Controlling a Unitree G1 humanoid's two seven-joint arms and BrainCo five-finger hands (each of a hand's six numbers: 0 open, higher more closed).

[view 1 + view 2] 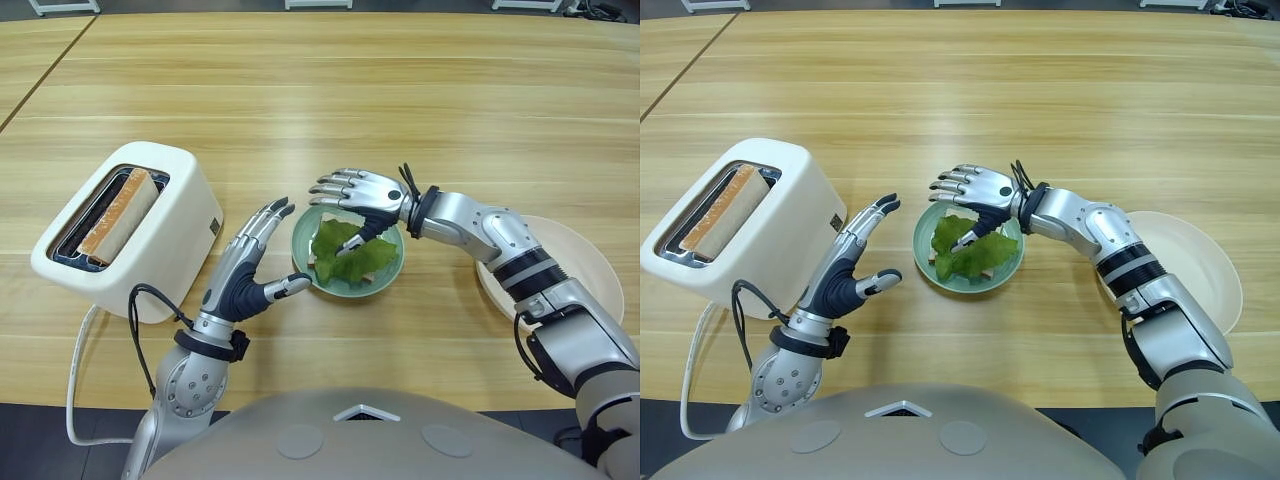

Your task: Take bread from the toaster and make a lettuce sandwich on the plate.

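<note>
R hand (360, 190) hovers over the far rim of the green plate (298, 250), fingers spread flat and holding nothing. The thumb angles down to the lettuce (350, 250); can't tell if it presses or just touches. L hand (245, 270) is upright, open and empty, between the plate and the toaster (190, 215), close to both.

Task things: lettuce lies on a bread slice (311, 263) on the green plate. 2nd slice (120, 215) stands in the toaster slot, so the top layer isn't on yet.

Risks, as I judge them:
- If the thumb catches the leaf as the R hand lifts away, the lettuce drags off the bread or over the rim. Leaf is light & floppy, nothing pins it.
- The plate is light too, so a sideways nudge from either hand could slide it across the desk (400, 100).
- If the L hand goes for the toaster, the slot looks narrow vs the fingers. A poor pinch on the slice may crumble it, drop it, or tip the toaster.
- Cable (75, 380) loops near the L wrist, so there's a snag risk on the reach.
- R forearm hangs over the pale dish (585, 265); pulling back low could knock it.
</note>
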